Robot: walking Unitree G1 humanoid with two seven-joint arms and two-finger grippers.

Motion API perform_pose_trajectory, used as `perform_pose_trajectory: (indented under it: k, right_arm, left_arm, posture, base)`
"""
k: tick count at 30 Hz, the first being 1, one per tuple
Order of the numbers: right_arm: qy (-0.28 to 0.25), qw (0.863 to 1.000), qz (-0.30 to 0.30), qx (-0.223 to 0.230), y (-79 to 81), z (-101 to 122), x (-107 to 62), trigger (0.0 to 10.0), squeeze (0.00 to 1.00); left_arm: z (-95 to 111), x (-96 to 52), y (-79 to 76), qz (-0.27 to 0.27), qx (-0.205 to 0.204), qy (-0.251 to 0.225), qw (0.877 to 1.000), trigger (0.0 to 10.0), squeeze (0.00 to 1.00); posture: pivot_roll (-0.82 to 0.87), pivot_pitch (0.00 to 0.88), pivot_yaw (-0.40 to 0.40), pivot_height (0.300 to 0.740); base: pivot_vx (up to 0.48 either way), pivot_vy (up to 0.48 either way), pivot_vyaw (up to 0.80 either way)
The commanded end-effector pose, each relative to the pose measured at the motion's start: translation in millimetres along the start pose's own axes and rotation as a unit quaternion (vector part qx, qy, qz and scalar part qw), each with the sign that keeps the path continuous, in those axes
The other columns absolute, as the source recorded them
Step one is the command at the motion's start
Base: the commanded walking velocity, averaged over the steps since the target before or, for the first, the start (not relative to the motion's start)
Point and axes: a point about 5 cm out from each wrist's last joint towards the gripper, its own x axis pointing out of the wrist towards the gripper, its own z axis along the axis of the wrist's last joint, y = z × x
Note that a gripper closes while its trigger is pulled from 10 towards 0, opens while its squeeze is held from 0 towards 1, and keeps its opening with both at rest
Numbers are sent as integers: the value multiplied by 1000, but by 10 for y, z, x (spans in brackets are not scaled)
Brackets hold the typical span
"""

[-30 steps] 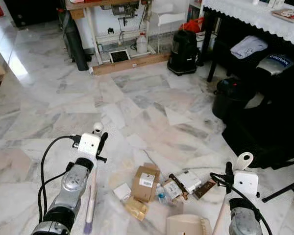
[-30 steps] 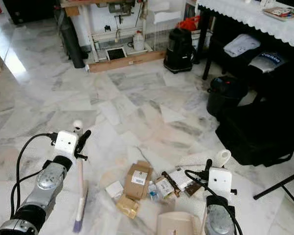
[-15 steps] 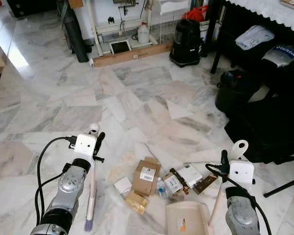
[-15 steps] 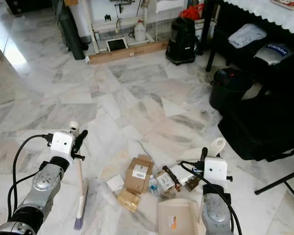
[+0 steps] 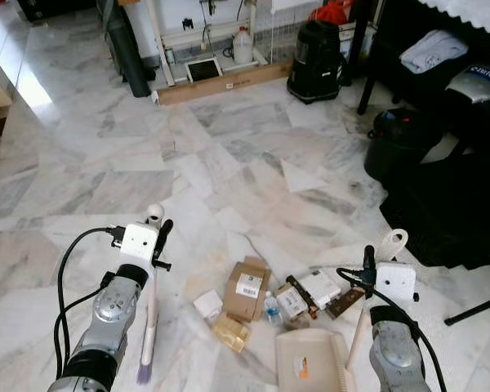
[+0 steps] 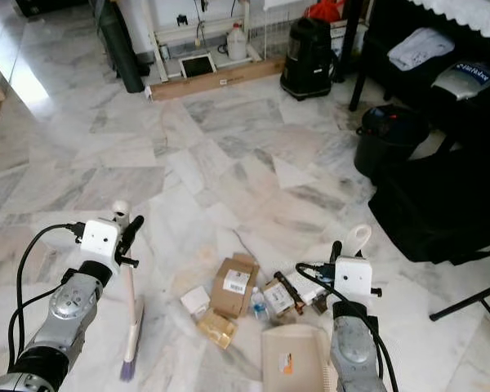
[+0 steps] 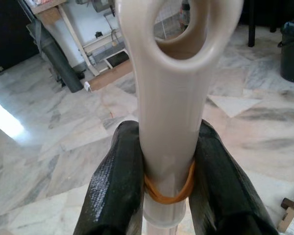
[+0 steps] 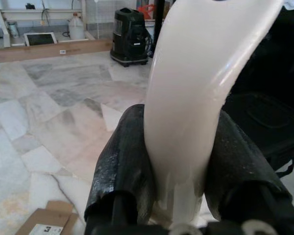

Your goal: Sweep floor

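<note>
Nearest: cream dustpan (image 5: 310,363) flat on the marble floor (image 5: 229,163), a small orange sticker on its pan, print unreadable. Its upright handle is pinched between the black fingers (image 8: 120,166) of the right gripper (image 5: 366,263); the handle's loop end rises above the wrist.

Left side: left gripper (image 5: 158,238) clamped on the pale handle of the broom (image 5: 149,327). An orange rubber band circles the handle at the fingers (image 7: 117,181). Purple bristles rest on the floor near the robot's left arm.

Just beyond the dustpan, a litter cluster: brown cardboard box (image 5: 245,287) with a white shipping label, text too small to read; small plastic bottle (image 5: 271,309); white packets (image 5: 318,287); a gold wrapper (image 5: 231,331); a small white box (image 5: 207,304).

Right, farther: black bin (image 5: 400,143); a large black bag (image 5: 457,212); a grey pouch (image 5: 480,80) with blue lettering, not legible.

Far: black vacuum cleaner (image 5: 317,51), long wooden plank (image 5: 224,82), white jug (image 5: 242,47), dark rolled mat (image 5: 126,45) leaning by table legs.
</note>
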Motion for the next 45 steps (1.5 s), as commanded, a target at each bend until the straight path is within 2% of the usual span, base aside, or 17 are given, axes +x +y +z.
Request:
perform_pose_trajectory:
  k: [1,9,13,17,21,28,31,35,38,40,45]
  right_arm:
    - [-9,1000,-10,1,-5,29,31,10000,0]
    - [-68,997,-26,13,-40,303,256,10000,0]
    - [-75,997,-25,19,-19,334,287,10000,0]
    - [-49,999,-12,19,43,236,257,10000,0]
    - [0,1000,2,25,112,27,125,10000,0]
    - [32,999,4,23,137,-122,11,10000,0]
    - [57,998,-11,38,119,-212,-49,10000,0]
    - [51,997,-22,46,97,-203,-64,10000,0]
    - [27,998,-26,51,80,-132,-39,10000,0]
    - [-5,998,-34,58,53,-8,33,10000,0]
    - [-46,996,-39,68,17,177,141,10000,0]
  left_arm:
    - [50,-8,115,12,10,-10,1000,10000,0]
    - [71,-2,121,12,14,-15,1000,10000,0]
    - [80,0,121,9,17,-17,1000,10000,0]
    - [85,6,118,5,20,-16,1000,10000,0]
    - [71,4,95,-9,19,-10,1000,10000,0]
    - [54,6,75,-17,12,-4,1000,10000,0]
    - [60,16,63,-20,11,-3,1000,10000,0]
    - [70,23,68,-21,10,-4,1000,10000,0]
    - [71,30,72,-17,9,-5,1000,10000,0]
    - [89,52,64,-15,7,-9,1000,10000,0]
    - [116,92,46,-14,4,-14,1000,10000,0]
  posture:
    - [84,140,98,740]
    - [86,137,101,740]
    - [86,137,103,740]
    - [89,137,105,740]
    - [93,133,106,740]
    - [92,131,106,740]
    - [94,125,105,740]
    - [90,120,104,740]
    - [84,112,102,740]
    - [79,105,98,740]
    - [69,85,90,740]
  base:
    - [0,0,0]
    - [0,0,0]
    - [0,0,0]
    - [0,0,0]
    - [0,0,0]
    - [0,0,0]
    - [0,0,0]
    - [0,0,0]
    - [0,0,0]
    - [0,0,0]
    - [0,0,0]
